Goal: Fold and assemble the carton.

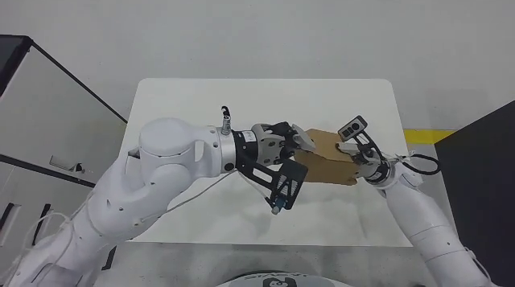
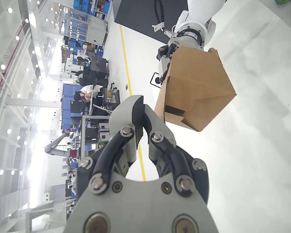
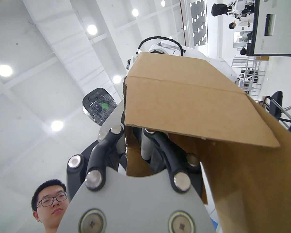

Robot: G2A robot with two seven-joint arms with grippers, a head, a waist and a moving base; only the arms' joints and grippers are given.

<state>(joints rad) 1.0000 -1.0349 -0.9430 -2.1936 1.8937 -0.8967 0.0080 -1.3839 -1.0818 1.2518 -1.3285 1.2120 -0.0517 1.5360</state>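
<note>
A brown carton (image 1: 326,158) is held above the white table (image 1: 185,102), partly folded into a box shape. My right gripper (image 1: 360,163) grips its right end. In the right wrist view the gripper (image 3: 133,144) is shut on a cardboard wall of the carton (image 3: 184,98), with a flap lying over the fingers. My left gripper (image 1: 294,147) is at the carton's left end. In the left wrist view this gripper (image 2: 143,112) is shut with nothing between its fingers, just short of the carton (image 2: 196,90), whose near end shows folded flaps.
A dark panel (image 1: 483,174) stands off the table's right edge and a grey cabinet (image 1: 40,110) off its left. Bare table surface lies behind and to the left of the carton.
</note>
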